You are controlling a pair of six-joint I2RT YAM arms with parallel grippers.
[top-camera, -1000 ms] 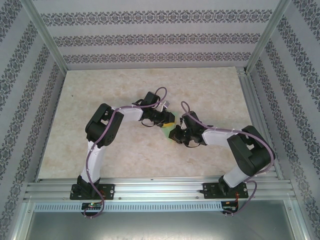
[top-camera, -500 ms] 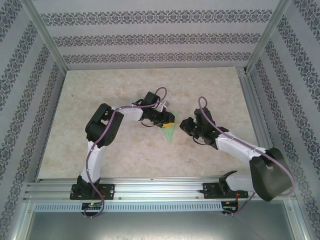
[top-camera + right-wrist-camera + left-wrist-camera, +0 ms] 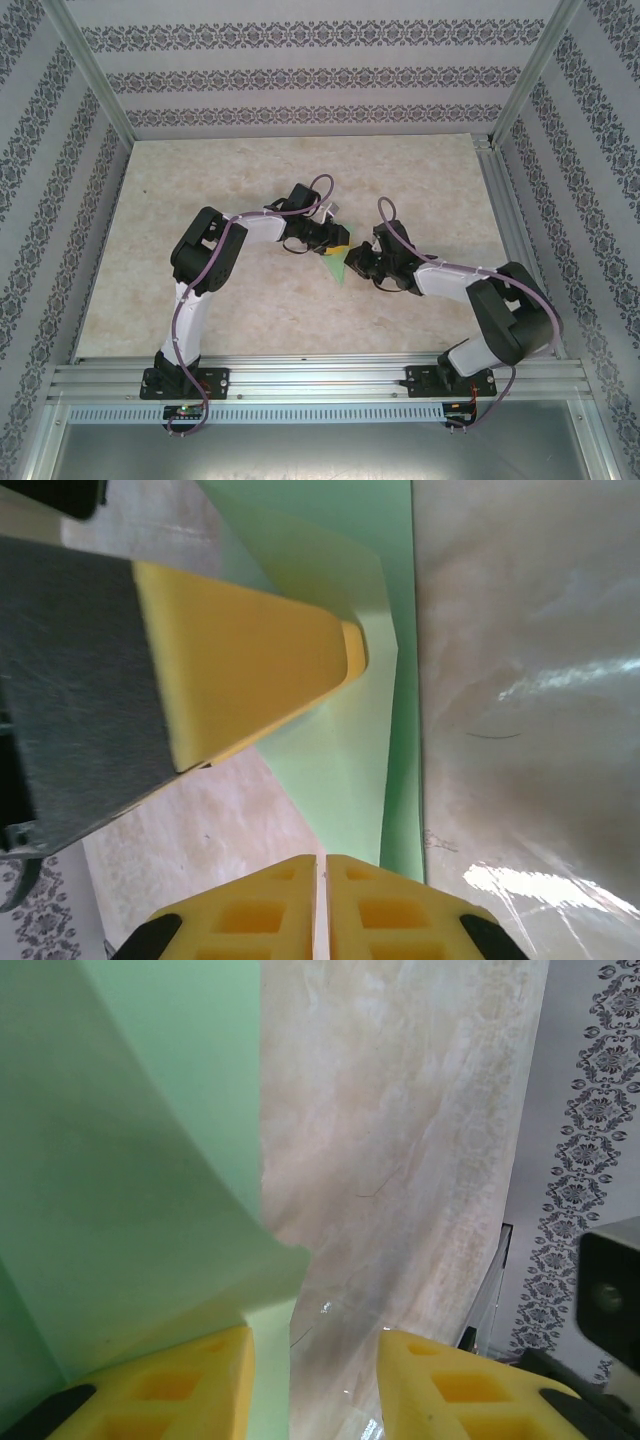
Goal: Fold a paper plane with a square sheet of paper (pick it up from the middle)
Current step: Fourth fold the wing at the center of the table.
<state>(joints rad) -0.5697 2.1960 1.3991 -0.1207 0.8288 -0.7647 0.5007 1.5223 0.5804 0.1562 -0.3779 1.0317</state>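
Mid-fold: creasing paper plane [image 3: 337, 267]. Pinning it w/ left gripper [image 3: 315, 1345] at 12 o'clock, jaws apart. Right gripper [image 3: 322, 868] at 3 o'clock, jaws nearly closed. Next: sweep crease flat w/o shifting paper.

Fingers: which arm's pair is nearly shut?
The right arm's fingers: they nearly touch, narrow gap. The left arm's fingers stand apart, table visible between.

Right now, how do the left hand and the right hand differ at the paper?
Jaws: the left hand has its yellow fingers apart, with the table showing between them; the right hand has its fingers nearly shut. Contact: one finger tip of the left hand rests on the folded green paper; the right hand sits at its edge with nothing seen between its fingers. Both are yellow-fingered and low over the paper.
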